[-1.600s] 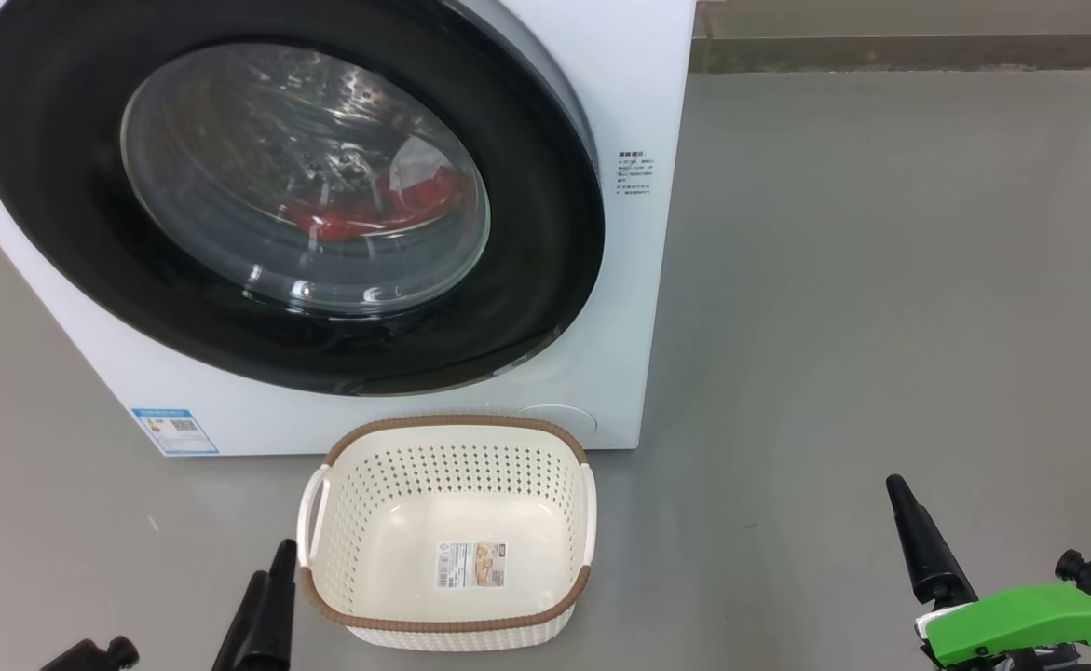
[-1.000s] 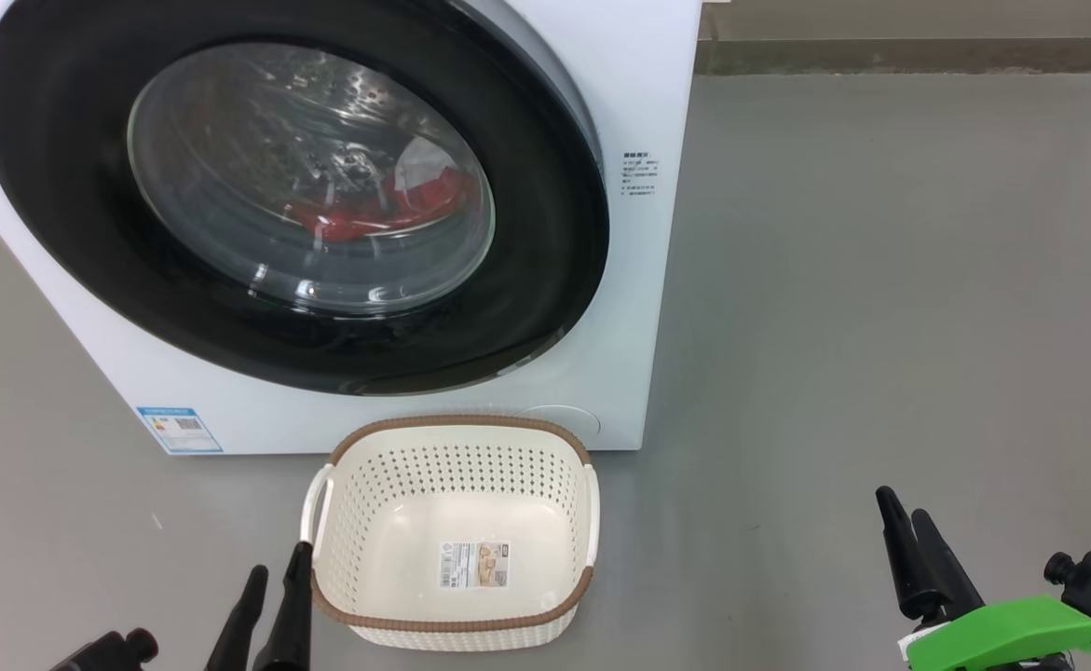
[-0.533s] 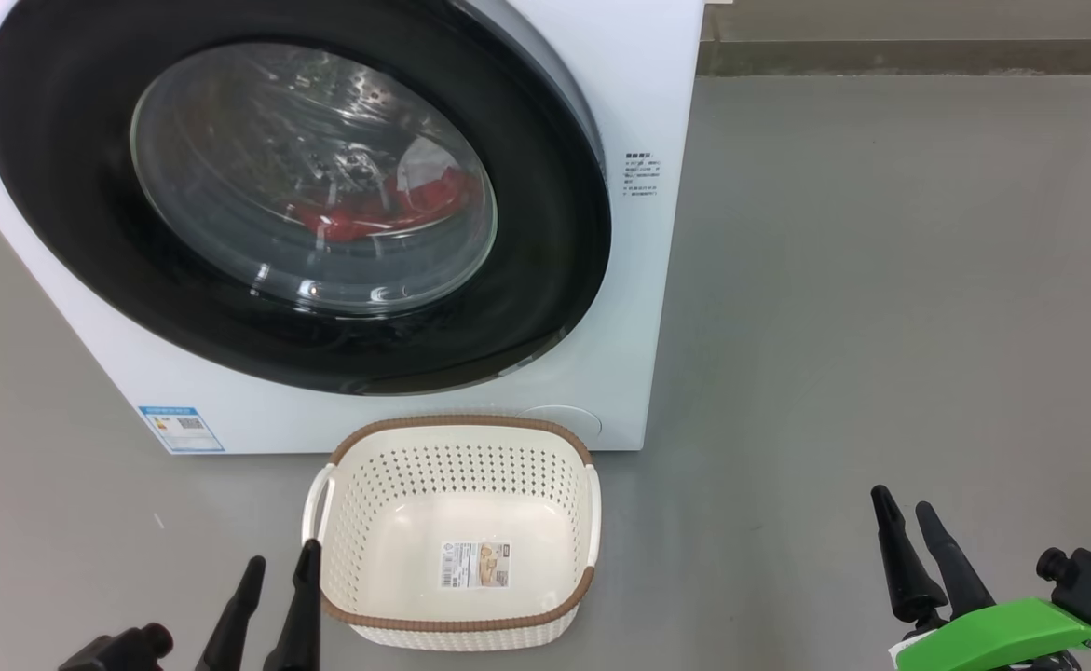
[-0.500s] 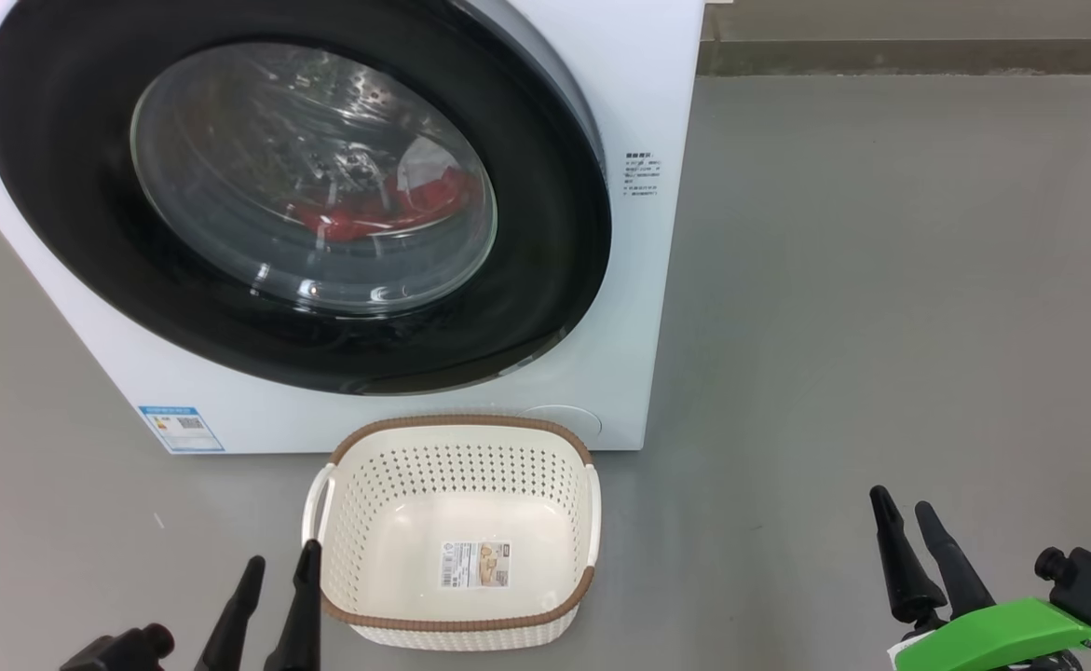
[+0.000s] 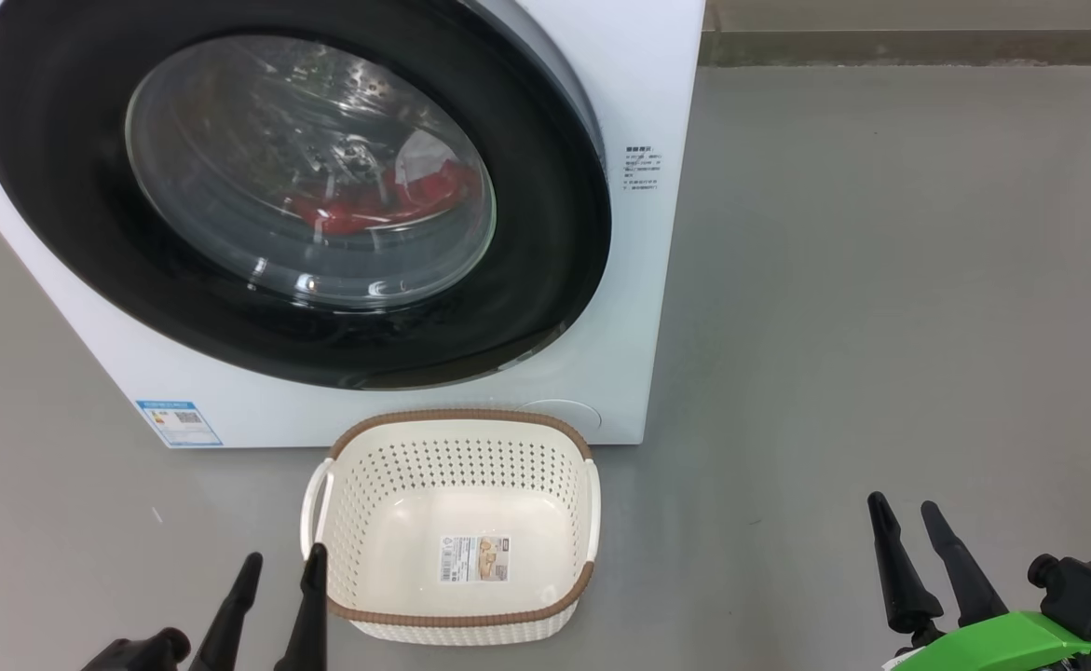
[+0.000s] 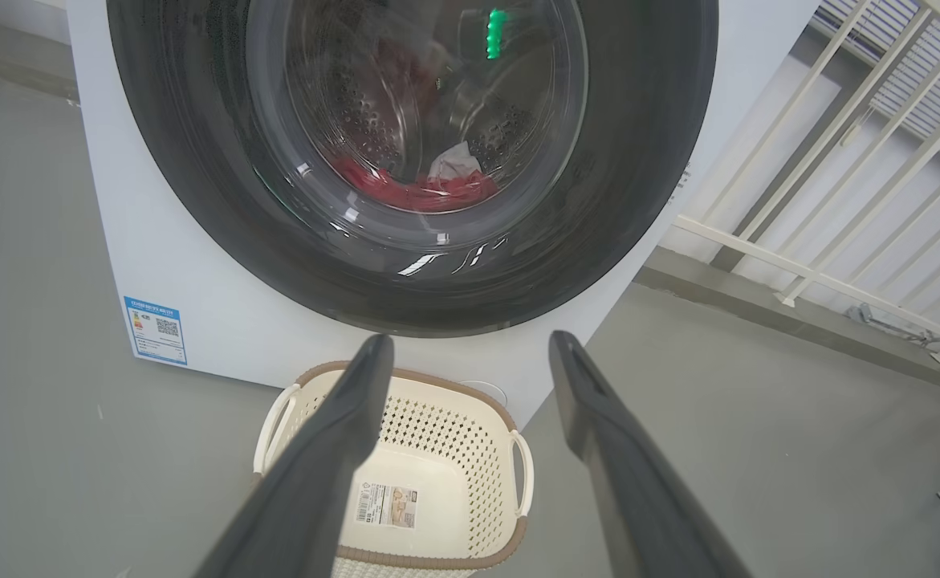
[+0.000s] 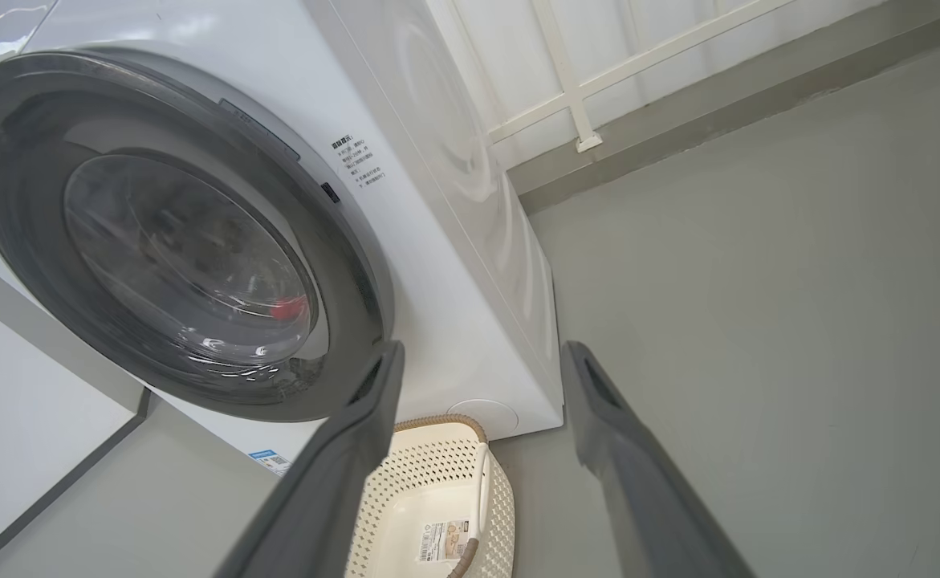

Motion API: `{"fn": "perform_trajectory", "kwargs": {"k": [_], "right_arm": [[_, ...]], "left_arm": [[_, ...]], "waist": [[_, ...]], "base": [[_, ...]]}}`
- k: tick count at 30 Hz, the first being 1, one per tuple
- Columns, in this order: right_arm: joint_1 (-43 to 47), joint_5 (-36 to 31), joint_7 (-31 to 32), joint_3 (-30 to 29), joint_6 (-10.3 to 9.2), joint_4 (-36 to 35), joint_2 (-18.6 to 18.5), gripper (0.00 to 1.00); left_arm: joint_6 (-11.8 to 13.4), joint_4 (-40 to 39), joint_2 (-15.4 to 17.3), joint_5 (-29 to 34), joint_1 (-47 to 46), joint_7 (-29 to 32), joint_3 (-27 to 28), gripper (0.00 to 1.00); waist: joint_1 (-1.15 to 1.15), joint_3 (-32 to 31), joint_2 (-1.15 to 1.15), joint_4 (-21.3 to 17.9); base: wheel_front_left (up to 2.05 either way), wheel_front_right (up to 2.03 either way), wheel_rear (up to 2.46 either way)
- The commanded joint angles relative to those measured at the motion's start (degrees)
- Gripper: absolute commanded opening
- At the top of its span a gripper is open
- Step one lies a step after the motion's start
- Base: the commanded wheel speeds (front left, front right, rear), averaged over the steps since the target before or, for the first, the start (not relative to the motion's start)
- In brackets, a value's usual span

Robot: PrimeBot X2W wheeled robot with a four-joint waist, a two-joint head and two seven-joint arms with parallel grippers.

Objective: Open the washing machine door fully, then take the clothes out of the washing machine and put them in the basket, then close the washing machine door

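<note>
my left pincer (image 5: 286, 553) hangs released by the left handle of the basket (image 5: 459, 417); my right pincer (image 5: 900, 501), released too, hovers over the floor (image 5: 880, 280) well off to the right. the door (image 5: 531, 233) is closed on the washer (image 5: 643, 84), red clothes (image 5: 368, 210) lying behind its glass. the basket sits on the floor just before the washer.

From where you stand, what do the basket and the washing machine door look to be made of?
The basket: likely matte cream plastic, punched with rows of holes; its brown rim looks woven, probably moulded. The door: glossy black, probably plastic, showing reflections, around a clear bulging window, likely glass.
</note>
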Motion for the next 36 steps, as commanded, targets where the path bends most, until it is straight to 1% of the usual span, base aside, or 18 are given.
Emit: {"fn": "perform_trajectory", "kwargs": {"k": [1,16,23,32,36], "right_arm": [[-0.52,-2.03,-0.83,0.93,0.12,-1.85,-0.78,1.0],[1.68,-10.32,-3.19,-0.4,0.13,-2.96,-0.45,1.0],[2.83,-14.87,-4.37,-2.73,0.13,-3.87,-0.21,1.0],[4.16,-20.14,-5.88,-3.11,0.13,-5.05,-0.09,1.0],[4.37,-21.15,-6.32,-2.95,0.13,-5.35,-0.1,1.0]], "left_arm": [[-0.02,-1.96,0.79,1.95,-0.94,-0.8,1.54,1.0],[-1.23,-3.45,0.34,11.06,-0.41,-3.17,2.05,1.0],[-2.12,-4.03,-0.12,14.26,-0.06,-4.37,2.6,1.0],[-2.65,-4.8,-0.39,20.44,0.2,-5.9,2.73,1.0],[-2.77,-5.09,-0.48,22.42,0.3,-6.35,2.73,1.0]], "waist": [[0.0,0.02,0.0,-0.02],[0.0,0.52,0.0,0.5],[0.0,0.92,0.0,0.62],[0.0,1.5,0.0,0.69],[0.0,1.35,0.0,0.74]], "base": [[0.0,0.0,0.0],[0.0,0.0,0.0],[0.0,0.0,0.0],[0.0,0.0,0.0],[0.0,0.0,0.0]]}}
